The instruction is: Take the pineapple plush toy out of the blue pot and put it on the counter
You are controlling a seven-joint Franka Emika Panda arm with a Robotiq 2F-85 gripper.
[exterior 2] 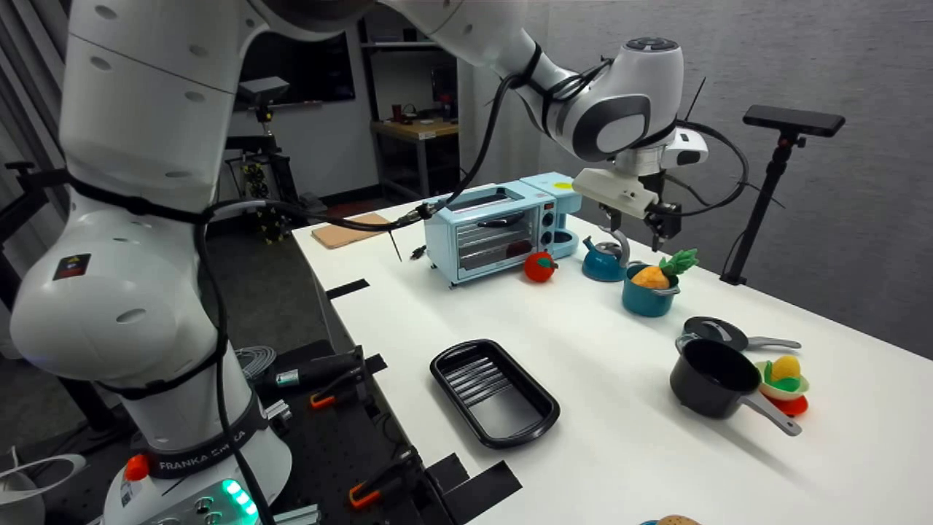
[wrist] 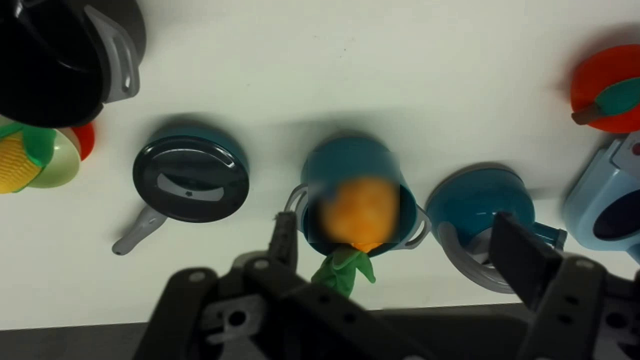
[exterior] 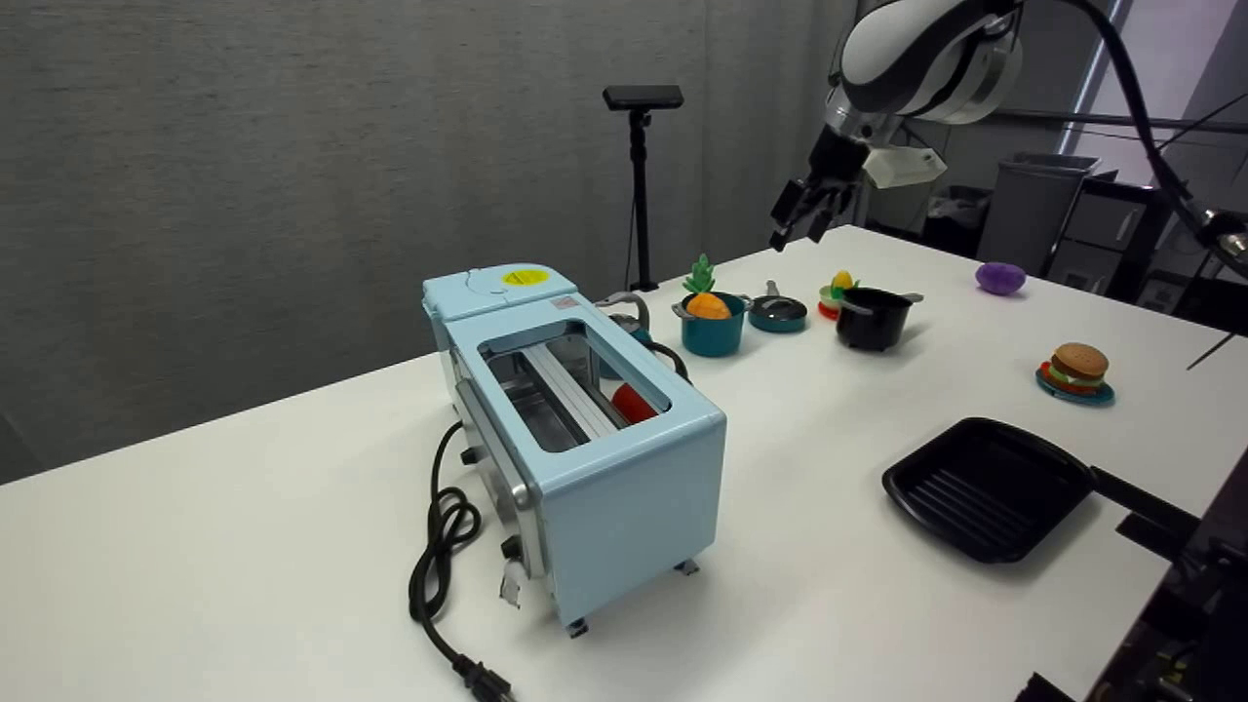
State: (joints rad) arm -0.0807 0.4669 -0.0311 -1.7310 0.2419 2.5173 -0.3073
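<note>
Nearest the wrist camera, the black two-fingered claw (wrist: 397, 245) holds its fingers wide apart with nothing gripped, presumably so they can straddle the rounded orange pineapple plush toy (wrist: 362, 212) with green fabric leaves. That toy sits inside the small round teal-blue pot (wrist: 345, 150) with two grey handles, its leaves hanging over the rim, perhaps because it is too long to lie within. Just beside the pot stands a glossy teal kettle (wrist: 475, 195); one finger overlaps it here, so a straight descent might knock it.

In an exterior view, the claw (exterior 2: 636, 233) hangs well above the flat white worktop (exterior 2: 605, 452), apart from the toy, fingers pointing down, which suits a reach from overhead.

In an exterior view, a pale-blue box-shaped toaster oven (exterior: 634, 517) stands nearest; beyond it, the toy is not yet out on the worktop.
</note>
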